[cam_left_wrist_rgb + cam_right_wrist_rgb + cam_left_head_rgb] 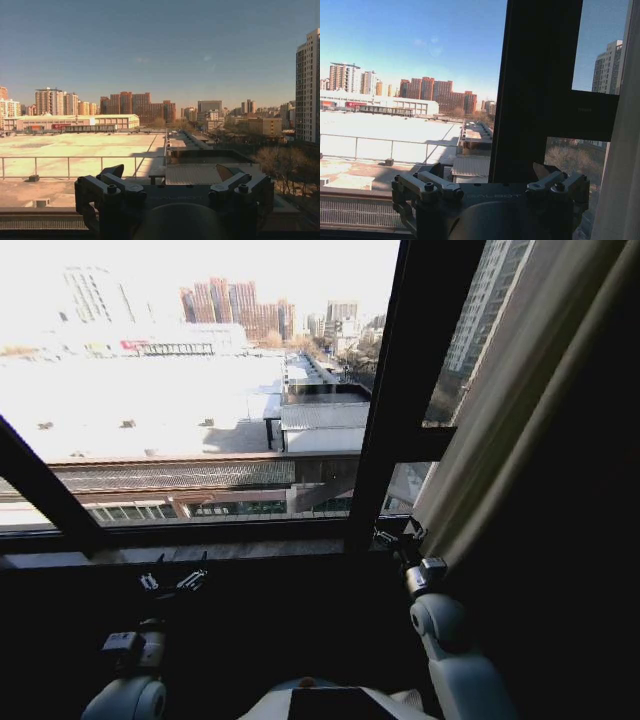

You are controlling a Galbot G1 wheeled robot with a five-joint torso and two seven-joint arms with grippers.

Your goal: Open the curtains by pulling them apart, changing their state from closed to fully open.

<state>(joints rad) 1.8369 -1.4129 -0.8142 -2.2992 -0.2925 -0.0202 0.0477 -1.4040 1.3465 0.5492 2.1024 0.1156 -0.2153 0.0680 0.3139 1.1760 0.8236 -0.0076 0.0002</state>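
Observation:
A sheer off-white curtain panel (520, 410) hangs bunched at the right side of the window, its pleats slanting down toward my right arm. My right gripper (396, 538) is raised at sill height just left of the panel's lower edge, apart from the fabric. In the right wrist view this gripper (490, 172) is open with nothing between its fingers, and the curtain (620, 190) runs along the edge beside it. My left gripper (172, 580) sits low in front of the bare glass; the left wrist view shows this gripper (170, 172) open and holding nothing.
A thick dark window frame bar (400, 390) rises just left of the right gripper, with a crossbar (595, 115) branching toward the curtain. The window sill (200, 552) runs across below the glass. Rooftops and city buildings lie outside.

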